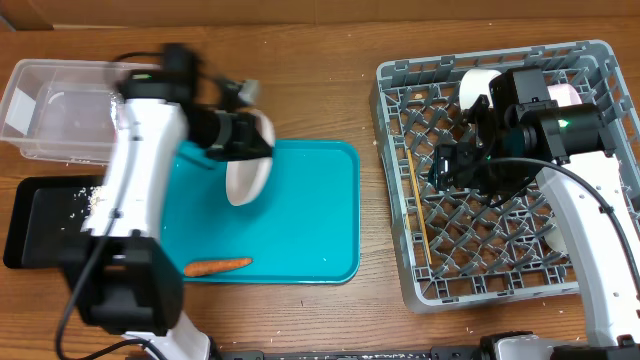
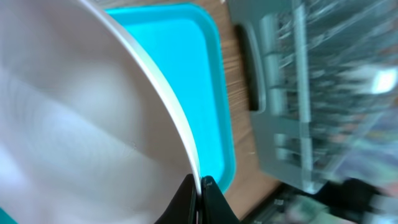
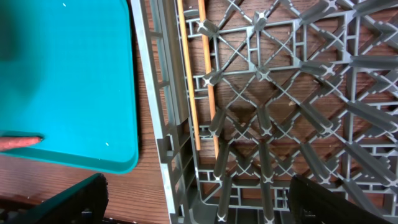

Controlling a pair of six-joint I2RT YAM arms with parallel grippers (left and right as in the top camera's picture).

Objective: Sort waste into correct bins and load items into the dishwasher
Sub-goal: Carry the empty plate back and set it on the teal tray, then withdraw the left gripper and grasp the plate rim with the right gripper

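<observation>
My left gripper (image 1: 243, 135) is shut on the rim of a round white plate (image 1: 248, 170) and holds it tilted on edge above the teal tray (image 1: 310, 230). In the left wrist view the plate (image 2: 81, 124) fills the left side, with the jaws (image 2: 200, 186) pinching its edge. My right gripper (image 1: 450, 165) hangs open and empty over the grey dish rack (image 1: 500, 290). Two chopsticks (image 3: 198, 81) lie along the rack's left side. A white bowl (image 1: 480, 85) and a pinkish bowl (image 1: 566, 95) stand at the rack's back. The carrot (image 1: 217, 266) lies on the teal tray. The snack wrapper is out of view.
The clear tub (image 1: 40, 110) sits at the far left back, the black tray (image 1: 40, 225) in front of it with pale scrap crumbs (image 1: 98, 200) by its right edge. The rack wall (image 3: 165, 124) stands between the teal tray (image 3: 62, 74) and my open right fingers (image 3: 199, 205).
</observation>
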